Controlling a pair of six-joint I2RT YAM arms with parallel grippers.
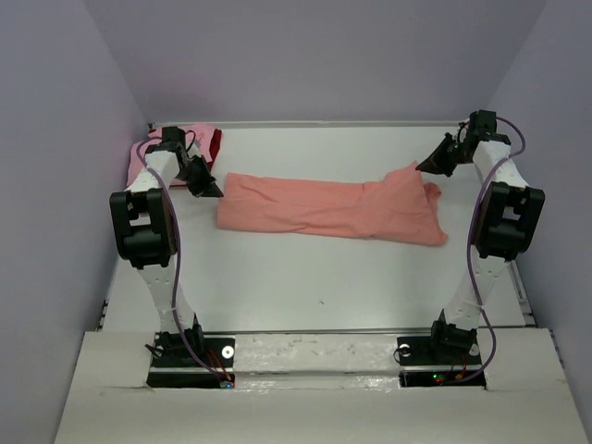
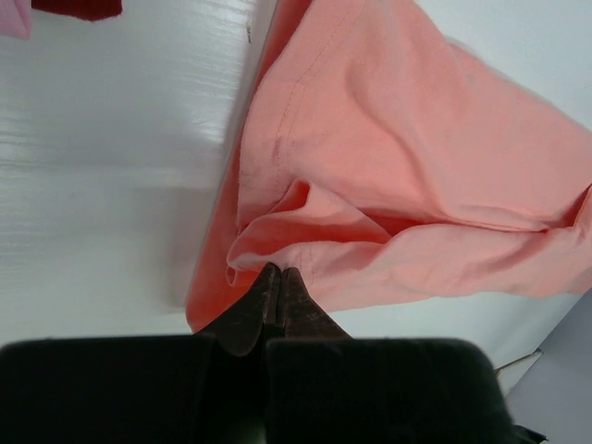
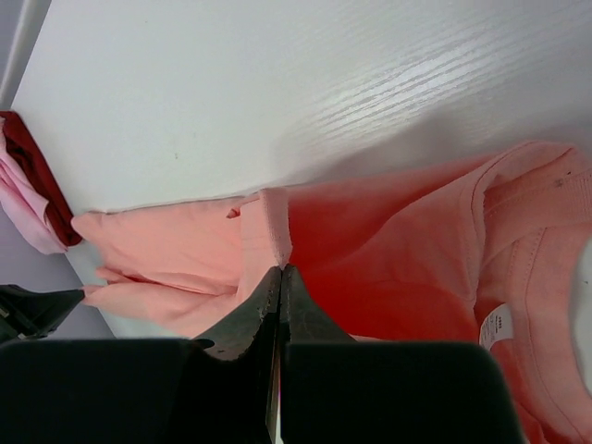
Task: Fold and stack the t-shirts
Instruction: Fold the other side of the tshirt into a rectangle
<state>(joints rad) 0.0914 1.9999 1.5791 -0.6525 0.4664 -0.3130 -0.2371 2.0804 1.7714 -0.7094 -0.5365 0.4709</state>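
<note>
The salmon-orange t-shirt [image 1: 328,208] lay folded into a long band across the middle of the white desk [image 1: 305,287]. In the overhead view its long axis ran from left to right, dipping a little toward the right. The left end was narrow and square. The right end was broader and bunched, with one peak of cloth drawn up toward the upper right of the frame.

The left pincer [image 1: 209,189] sat at the left end of the band. In its wrist view its fingers were pressed together at the hem, pinching the shirt where the cloth bunched into a small fold just above the tips. The right pincer [image 1: 435,166] sat at the raised right end, its fingers also pressed together and nipping a narrow upright ridge of the same shirt. The collar [image 3: 518,199] and a small white label [image 3: 499,321] showed at the right edge of the right wrist view, so the neck lay at the right pincer's end of the shirt.

At the far left corner of the desk, in the upper left of the overhead frame, lay the lighter pink t-shirt [image 1: 196,134]. The dark red t-shirt [image 1: 215,143] showed along its right edge, touching it. Both lay apart from the salmon band and partly behind the left arm [image 1: 153,185].
</note>
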